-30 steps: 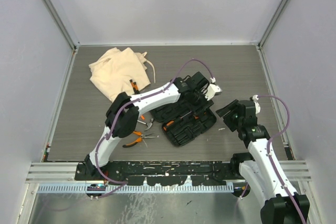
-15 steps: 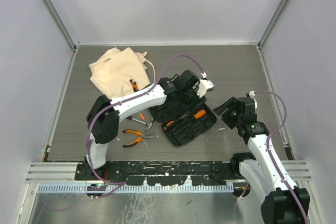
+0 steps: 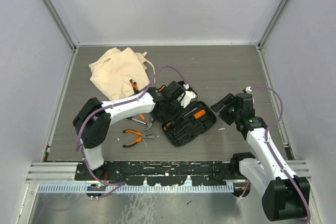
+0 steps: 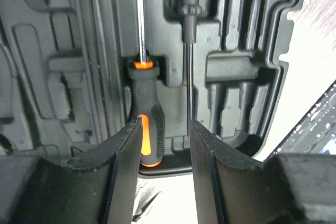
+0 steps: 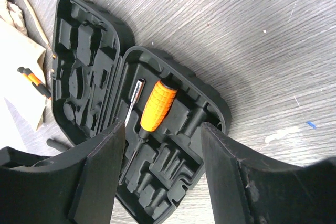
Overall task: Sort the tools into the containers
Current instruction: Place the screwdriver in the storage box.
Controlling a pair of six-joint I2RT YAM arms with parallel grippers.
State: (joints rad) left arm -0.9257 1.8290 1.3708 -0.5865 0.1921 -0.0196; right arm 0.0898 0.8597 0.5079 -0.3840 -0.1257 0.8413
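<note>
The left gripper is hanging open over the black case, gripping nothing. A screwdriver is lying in a moulded slot below it, its handle just beside one finger. The right gripper is also standing open and empty, looking down on the same case. On the table the pliers and hammer are lying near the case, and a two-handled tool is resting on the cloth bag. The pliers are probably light and stiff (their steel nose likely slick), so pinching across the rubbery handles seems wisest. The hammer, likely head-heavy, wants holding close to its head.
</note>
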